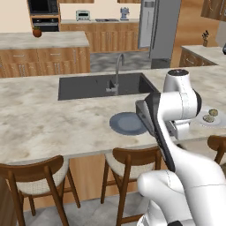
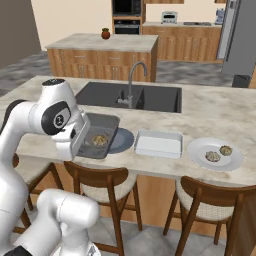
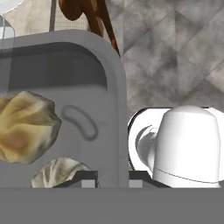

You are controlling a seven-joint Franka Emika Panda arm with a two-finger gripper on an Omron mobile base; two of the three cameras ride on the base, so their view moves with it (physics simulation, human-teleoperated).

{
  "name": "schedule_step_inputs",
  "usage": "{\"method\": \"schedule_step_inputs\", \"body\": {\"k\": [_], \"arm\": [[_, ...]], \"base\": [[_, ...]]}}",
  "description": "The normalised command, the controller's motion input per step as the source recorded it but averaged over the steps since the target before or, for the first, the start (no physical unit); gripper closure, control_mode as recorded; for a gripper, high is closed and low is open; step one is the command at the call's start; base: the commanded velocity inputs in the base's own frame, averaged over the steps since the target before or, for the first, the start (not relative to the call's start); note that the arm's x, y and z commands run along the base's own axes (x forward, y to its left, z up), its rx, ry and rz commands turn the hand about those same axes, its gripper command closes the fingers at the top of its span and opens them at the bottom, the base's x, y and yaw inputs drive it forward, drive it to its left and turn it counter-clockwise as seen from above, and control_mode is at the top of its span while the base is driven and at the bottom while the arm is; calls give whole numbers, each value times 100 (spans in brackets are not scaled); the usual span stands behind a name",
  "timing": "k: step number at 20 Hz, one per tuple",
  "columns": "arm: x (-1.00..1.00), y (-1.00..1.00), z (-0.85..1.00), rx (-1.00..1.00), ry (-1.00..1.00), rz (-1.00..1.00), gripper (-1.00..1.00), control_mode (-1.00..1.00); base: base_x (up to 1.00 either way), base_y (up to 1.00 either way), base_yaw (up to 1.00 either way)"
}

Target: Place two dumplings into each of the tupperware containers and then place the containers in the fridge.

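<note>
Fridge (image 1: 161, 28) of grey steel stands at the far right of the kitchen, well apart from everything the arm works on, with its doors open as far as the base views show. Nearer lies the long marbled surface (image 2: 210, 107) with a dark sink (image 2: 150, 97) sunk into it and a curved tap (image 2: 132, 82) at the sink's near edge; wooden stools (image 2: 102, 182) stand along its near side. One grey tupperware container (image 2: 97, 135) is lifted and tilted at the near left part of the surface, just left of the round blue-grey plate (image 2: 125, 140), and partly over it in the right base view. The hand (image 3: 111, 178) is clamped on the rim of this container, one finger inside the wall and one outside, as the hand view shows. Inside it lie two tan dumplings (image 3: 26, 127), close together against the container floor. A second, whitish tupperware container (image 2: 159, 144) rests flat on the surface just right of the blue-grey plate; it is empty. Farther right, near the surface's near edge, sits a white plate (image 2: 197, 150) bearing two more dumplings (image 2: 213, 156) side by side. On the far island a small reddish-brown pot (image 2: 105, 34) stands alone.
</note>
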Motion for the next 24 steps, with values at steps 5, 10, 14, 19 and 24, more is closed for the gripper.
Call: {"method": "schedule_step_inputs", "body": {"k": [5, 10, 14, 19, 24], "arm": [[0, 0, 0, 0, 0, 0, 100, 100], [0, 0, 0, 0, 0, 0, 100, 100], [0, 0, 0, 0, 0, 0, 100, 100], [0, 0, 0, 0, 0, 0, 100, 100], [0, 0, 0, 0, 0, 0, 100, 100]], "base": [[-77, -44, -22], [-26, -3, -82], [-31, 4, -90], [0, -28, -26], [0, -47, 0]]}}
